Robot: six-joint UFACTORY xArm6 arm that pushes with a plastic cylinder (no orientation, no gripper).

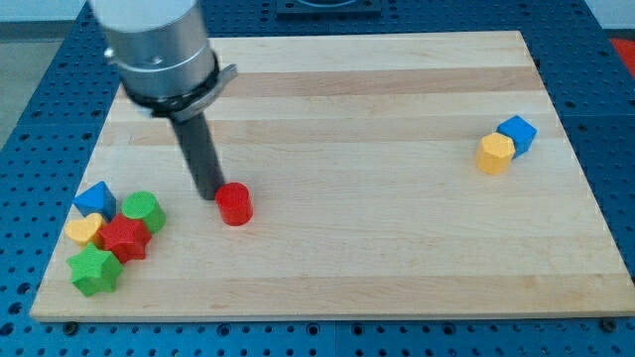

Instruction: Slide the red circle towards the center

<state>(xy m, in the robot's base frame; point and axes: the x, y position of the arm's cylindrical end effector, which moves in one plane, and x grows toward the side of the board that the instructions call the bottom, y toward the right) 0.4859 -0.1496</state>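
The red circle [235, 204] is a small red cylinder standing on the wooden board [337, 258], left of the board's middle. My tip [208, 193] is the lower end of the dark rod, just to the left of the red circle and touching or nearly touching it. The rod rises toward the view's top left into the grey arm body.
A cluster sits at the board's lower left: a blue block [94, 197], a green block [144, 211], a yellow heart-like block [84, 230], a red star-like block [125, 239] and a green star-like block [94, 271]. At the right, a yellow block [494, 154] touches a blue block [517, 133].
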